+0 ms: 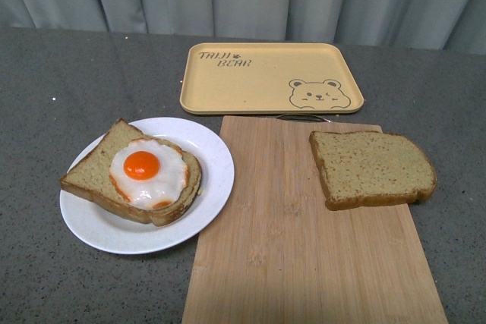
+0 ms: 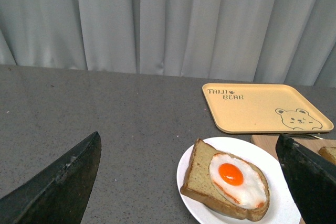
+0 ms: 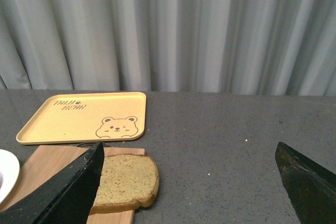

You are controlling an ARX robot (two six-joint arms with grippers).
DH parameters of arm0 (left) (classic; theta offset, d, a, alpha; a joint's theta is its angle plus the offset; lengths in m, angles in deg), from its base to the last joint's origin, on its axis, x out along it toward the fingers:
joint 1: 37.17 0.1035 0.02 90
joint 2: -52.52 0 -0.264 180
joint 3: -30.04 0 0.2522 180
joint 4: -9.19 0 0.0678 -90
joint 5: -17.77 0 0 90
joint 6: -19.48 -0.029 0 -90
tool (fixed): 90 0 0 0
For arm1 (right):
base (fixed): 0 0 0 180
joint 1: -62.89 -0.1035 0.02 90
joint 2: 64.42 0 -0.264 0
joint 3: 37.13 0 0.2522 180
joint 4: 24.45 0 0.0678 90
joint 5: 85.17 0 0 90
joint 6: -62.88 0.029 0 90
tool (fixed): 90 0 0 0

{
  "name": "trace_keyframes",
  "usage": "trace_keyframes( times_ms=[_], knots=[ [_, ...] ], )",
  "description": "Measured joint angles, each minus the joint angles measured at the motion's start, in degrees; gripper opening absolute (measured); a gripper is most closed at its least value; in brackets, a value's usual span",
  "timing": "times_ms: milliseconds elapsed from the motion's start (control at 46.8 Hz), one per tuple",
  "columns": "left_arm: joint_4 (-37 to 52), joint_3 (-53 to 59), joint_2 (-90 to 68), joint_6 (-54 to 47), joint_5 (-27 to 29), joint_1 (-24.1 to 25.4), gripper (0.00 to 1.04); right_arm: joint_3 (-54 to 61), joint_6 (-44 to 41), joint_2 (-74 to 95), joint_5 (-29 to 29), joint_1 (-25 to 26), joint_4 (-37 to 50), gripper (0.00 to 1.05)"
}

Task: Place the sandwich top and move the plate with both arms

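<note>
The left hand (image 2: 187, 136) and right hand (image 3: 189, 145) both hang empty, fingers spread wide. The sandwich top (image 1: 372, 168) lies flat on the wooden board (image 1: 288, 248), so it looks hard to pinch. Dropped askew, it could slide off the egg slice (image 1: 95, 172) on the plate (image 1: 214, 187). Beyond sits the tray (image 1: 258, 73).

Only readable text: "TAIJI BEAR", on yellow tray (image 1: 271, 77).
Lettering (image 1: 224, 58): dark brown, slanted capitals, printed on tray floor.
Two lines: "TAIJI" upper, "BEAR" lower and shifted toward tray middle.
Place in front view: far left corner of tray.
Small paw-print sign (image 1: 238, 55) directly after "TAIJI", same dark colour.
Bear-face drawing (image 1: 319, 93), thin dark outline, in near right corner of same tray.
Same words readable in left wrist view; in right wrist view smaller, less sharp, "BEAR" hard to make out.
</note>
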Motion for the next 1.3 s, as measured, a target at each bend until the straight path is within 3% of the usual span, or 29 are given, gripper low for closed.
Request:
trace_keyframes(
  times_ms=[1304],
  knots=[
    [0.0, 0.0, 0.0, 0.0, 0.0, 0.0, 0.98, 0.0, 0.0, 0.0, 0.0, 0.0, -0.02, 0.95]
  ],
)
